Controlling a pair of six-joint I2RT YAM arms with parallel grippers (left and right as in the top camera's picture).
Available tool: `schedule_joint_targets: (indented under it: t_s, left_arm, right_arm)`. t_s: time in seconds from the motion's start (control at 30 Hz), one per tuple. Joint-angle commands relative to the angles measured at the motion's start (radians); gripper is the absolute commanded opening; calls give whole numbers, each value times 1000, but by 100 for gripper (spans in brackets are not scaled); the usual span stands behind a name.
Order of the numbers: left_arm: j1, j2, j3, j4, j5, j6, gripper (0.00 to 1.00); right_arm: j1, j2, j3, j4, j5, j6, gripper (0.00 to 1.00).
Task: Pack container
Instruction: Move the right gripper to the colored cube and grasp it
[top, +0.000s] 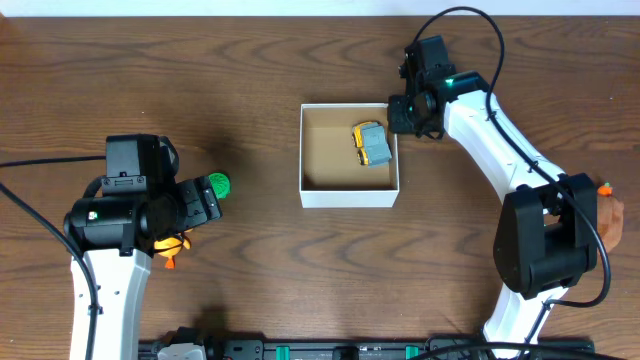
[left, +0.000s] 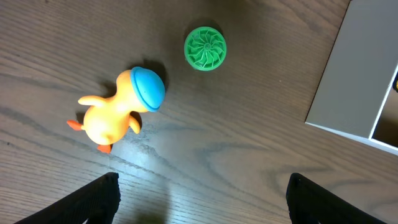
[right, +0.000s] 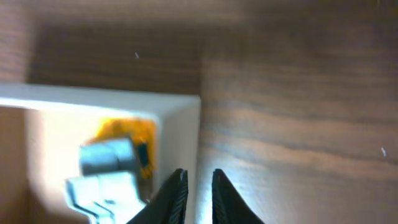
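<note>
The container (top: 350, 197) is a white-walled square box with a brown inside, at the table's middle. A grey and yellow toy (top: 372, 144) lies in its far right part, and it also shows in the right wrist view (right: 112, 162). My right gripper (top: 407, 115) is at the container's far right corner, its fingers (right: 196, 193) nearly together just outside the thin white wall (right: 180, 112). My left gripper (top: 205, 200) is open and empty (left: 202, 199) above bare table. An orange duck with a blue cap (left: 115, 112) and a green ribbed disc (left: 205, 48) lie just ahead of it. The container's side (left: 354, 81) shows at the right of the left wrist view.
The duck (top: 172, 245) is partly hidden under my left arm and the green disc (top: 218, 184) lies left of the container. An orange and tan object (top: 608, 215) sits at the table's right edge behind the right arm's base.
</note>
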Motion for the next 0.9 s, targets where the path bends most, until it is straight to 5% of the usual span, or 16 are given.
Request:
schedule_joint_targets:
  t_s: [0.0,0.07,0.13,0.27,0.33,0.63,0.87]
  left_arm:
    - [5,-2,18,0,-5,3,86]
    - [5,-2,18,1,-5,6,86]
    - [5,-2,18,1,-5,10,86]
    - [5,-2,18,1,-5,10,86]
    - [5,-2,18,1,-5,10,86]
    - [5,-2,18,0,-5,10,86]
    - [5,-2,18,0,-5,10,86]
  right_arm:
    - [-26,-49,-2,-48,144,96,19]
    - [-56,-122,-2,-106,204,116,29]
    - [-87,-193,-2,-174,233,120,55]
    - [-188,-356,-2,-360,308,258,72]
    - [-256,-426,-2,-443,311,354,99]
    - [-549,-563,-72,-554,241,402,99]
    - [-649,-561,-354,-411,205,402,99]
